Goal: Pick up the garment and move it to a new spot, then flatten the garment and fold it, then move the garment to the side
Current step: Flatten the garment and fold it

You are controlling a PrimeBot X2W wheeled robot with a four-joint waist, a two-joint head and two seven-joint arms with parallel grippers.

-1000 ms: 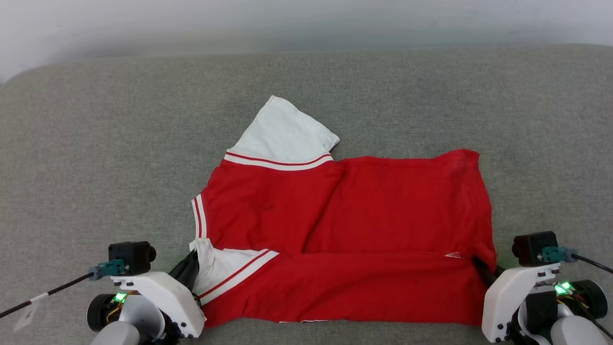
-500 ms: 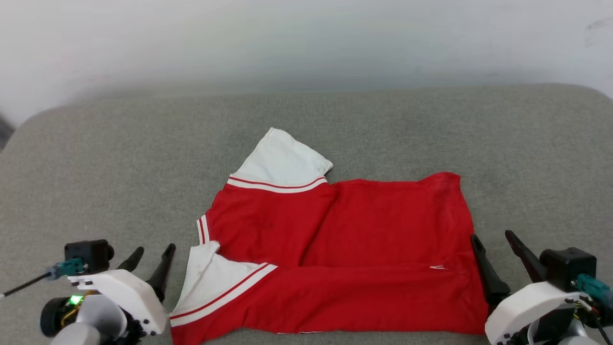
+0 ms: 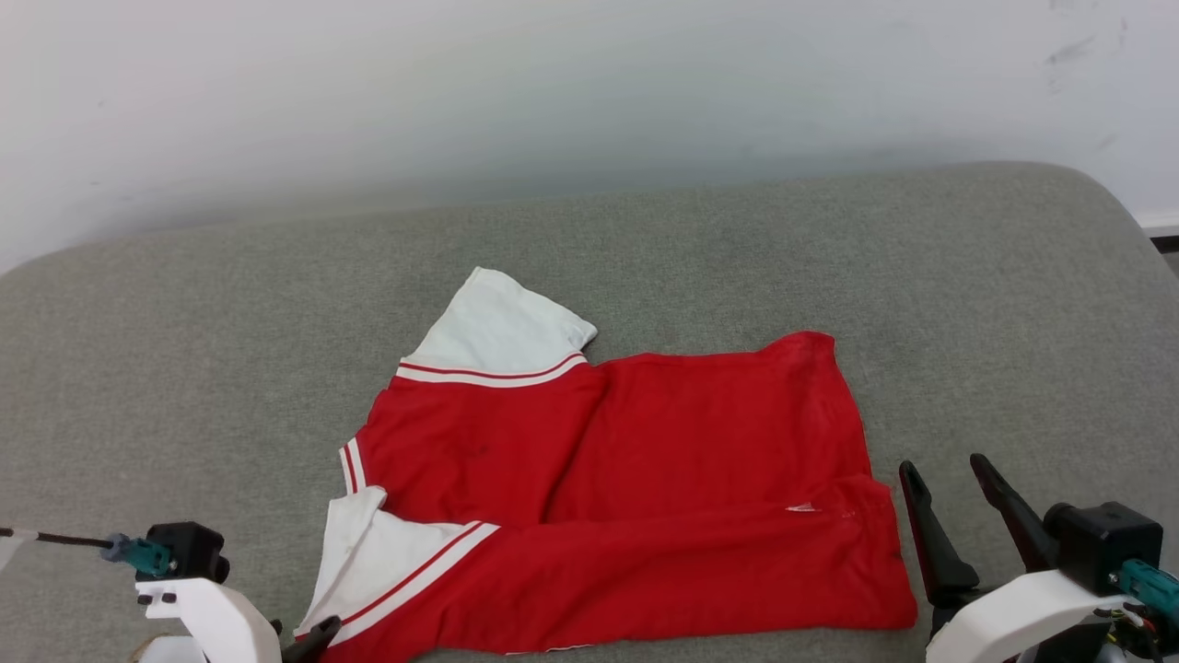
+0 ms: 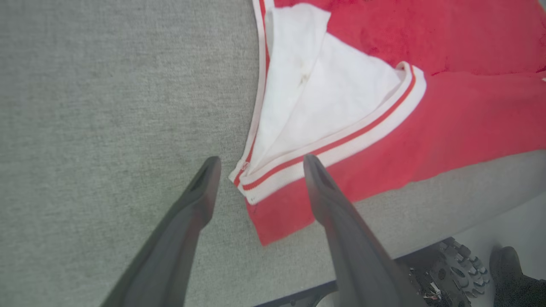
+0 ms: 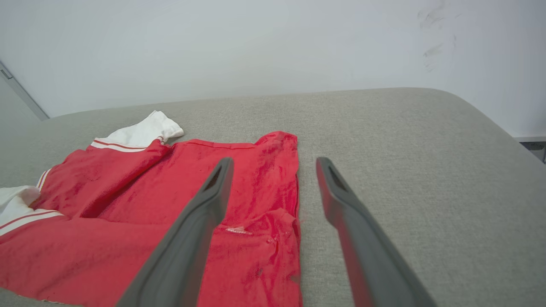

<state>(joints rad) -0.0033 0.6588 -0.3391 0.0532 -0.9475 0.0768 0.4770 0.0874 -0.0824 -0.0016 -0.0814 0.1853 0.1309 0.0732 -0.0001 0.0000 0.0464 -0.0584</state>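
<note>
Left gripper [image 4: 258, 164] and right gripper [image 5: 273, 164] spread wide, empty — jersey [image 3: 645, 470] lies crosswise, sleeves toward the left gripper.

The right gripper [image 3: 942, 465] has long, dark grey, tapered fingers [image 3: 930, 539], a white moulded shell [image 3: 1009, 612], a boxy black camera [image 3: 1101, 545] and a teal cable plug [image 3: 1144, 582].

grey fabric surface [image 3: 184, 368], white wall [image 3: 368, 92] — scuffed
</note>
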